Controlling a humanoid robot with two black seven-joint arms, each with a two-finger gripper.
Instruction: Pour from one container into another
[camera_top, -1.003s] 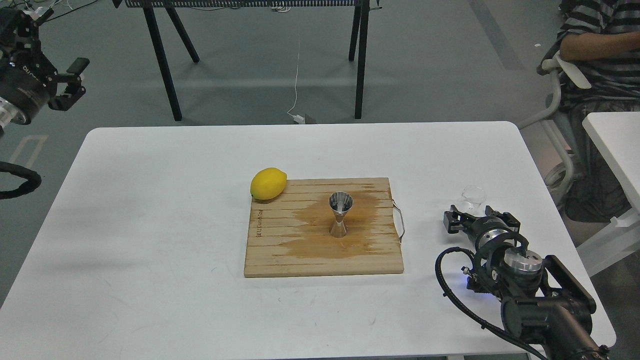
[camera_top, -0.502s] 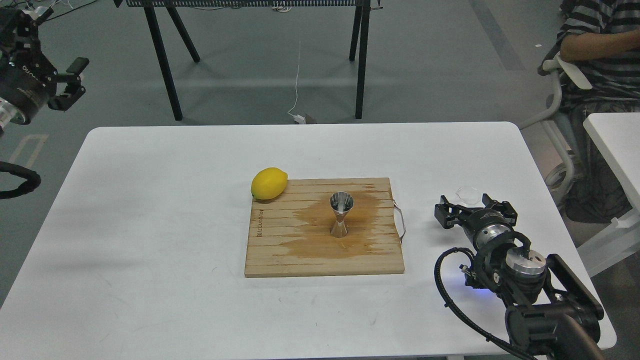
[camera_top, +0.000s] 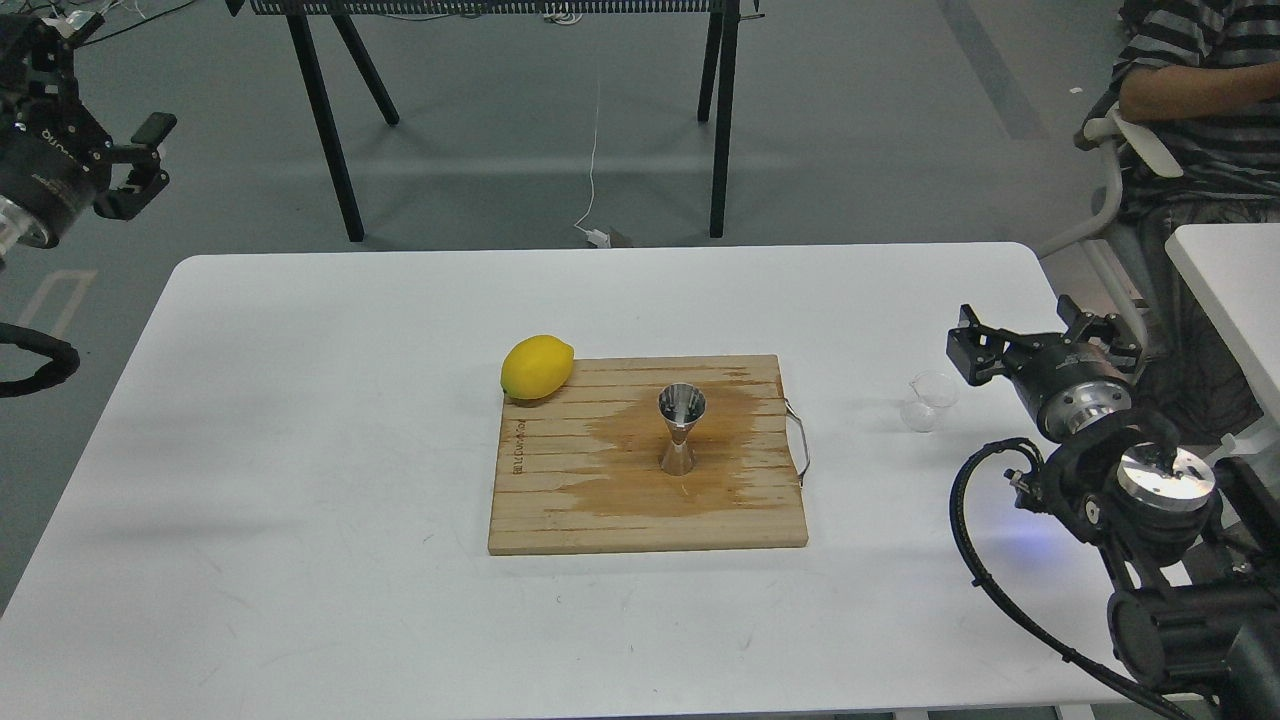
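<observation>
Glass cup (camera_top: 926, 400) stands upright on the white table (camera_top: 300, 420), mouth up, just left of the right gripper (camera_top: 1040, 335), whose jaws gape apart, empty; jigger (camera_top: 681, 430) stands upright on the cutting board (camera_top: 560, 500).

Right claw (camera_top: 1040, 335) hangs at the far right, fingers spread wide; left claw (camera_top: 135, 165) is raised far left, open.

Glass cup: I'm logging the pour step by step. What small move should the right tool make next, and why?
Probably draw the right tool further up and away from the glass cup. The cup stands ungripped on the table, and the jigger waits upright on the board.
</observation>
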